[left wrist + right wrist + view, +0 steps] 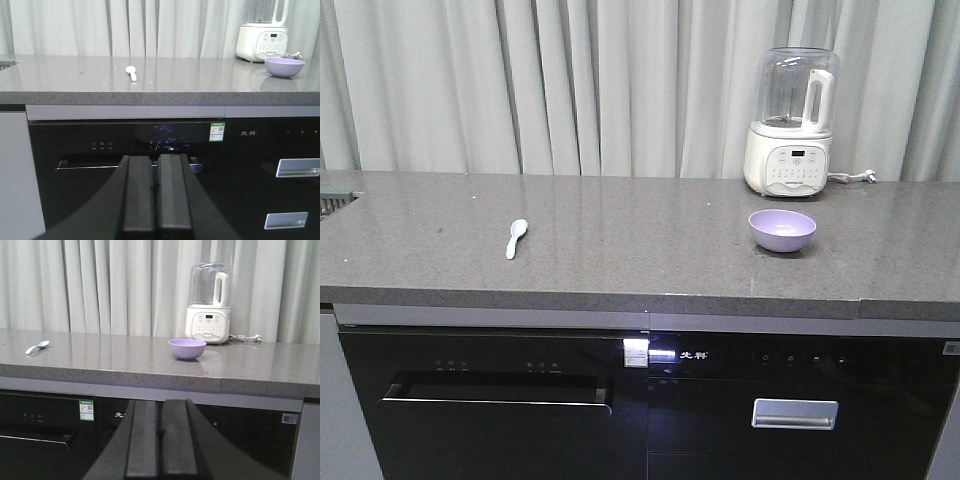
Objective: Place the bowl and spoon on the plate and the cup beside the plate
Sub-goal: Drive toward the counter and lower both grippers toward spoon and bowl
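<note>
Left jaws and right jaws are both clenched on nothing. Up beyond the right jaws, the small round lavender plastic bowl (187, 348) rests upright on the grey stone counter (100, 360); light, stiff and smooth, I'd pinch it over the rim. The short pale blue-white plastic spoon (131, 72) lies up beyond the left jaws, slightly left: thin, light, best taken by its handle.
</note>
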You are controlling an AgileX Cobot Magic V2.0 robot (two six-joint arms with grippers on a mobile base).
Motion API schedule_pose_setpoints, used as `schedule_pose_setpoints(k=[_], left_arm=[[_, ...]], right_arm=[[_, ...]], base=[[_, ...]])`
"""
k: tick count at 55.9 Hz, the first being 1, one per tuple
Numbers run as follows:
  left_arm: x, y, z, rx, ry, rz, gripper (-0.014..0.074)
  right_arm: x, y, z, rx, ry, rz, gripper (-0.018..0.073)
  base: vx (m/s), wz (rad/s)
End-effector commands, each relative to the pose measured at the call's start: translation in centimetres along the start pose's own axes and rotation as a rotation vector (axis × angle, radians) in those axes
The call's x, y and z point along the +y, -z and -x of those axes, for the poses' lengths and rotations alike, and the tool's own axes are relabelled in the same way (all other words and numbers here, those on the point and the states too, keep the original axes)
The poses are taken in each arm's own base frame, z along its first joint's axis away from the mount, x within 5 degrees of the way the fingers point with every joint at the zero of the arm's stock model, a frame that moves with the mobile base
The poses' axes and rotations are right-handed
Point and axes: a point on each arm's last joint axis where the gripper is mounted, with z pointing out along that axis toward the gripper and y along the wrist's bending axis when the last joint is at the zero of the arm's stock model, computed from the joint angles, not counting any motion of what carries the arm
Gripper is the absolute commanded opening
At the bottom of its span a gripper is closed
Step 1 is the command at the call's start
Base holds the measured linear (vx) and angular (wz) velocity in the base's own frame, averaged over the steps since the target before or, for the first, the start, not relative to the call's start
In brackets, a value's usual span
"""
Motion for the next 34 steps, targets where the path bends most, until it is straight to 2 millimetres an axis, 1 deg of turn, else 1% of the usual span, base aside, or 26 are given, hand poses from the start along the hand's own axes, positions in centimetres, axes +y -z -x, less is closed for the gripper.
schedule_pose_setpoints(k=[1, 34], left_arm=[[-0.18, 0.34, 1.70, -0.124, 0.003, -0.018, 0.0000], [-0.18, 0.34, 1.70, -0.124, 0.003, -0.018, 0.0000]], right_arm=[[0.04, 0.06, 0.73, -0.089, 0.007, 0.004, -0.0008], [0.04, 0.06, 0.73, -0.089, 0.007, 0.004, -0.0008]], base=[[0.00, 0.00], [0.00, 0.00]])
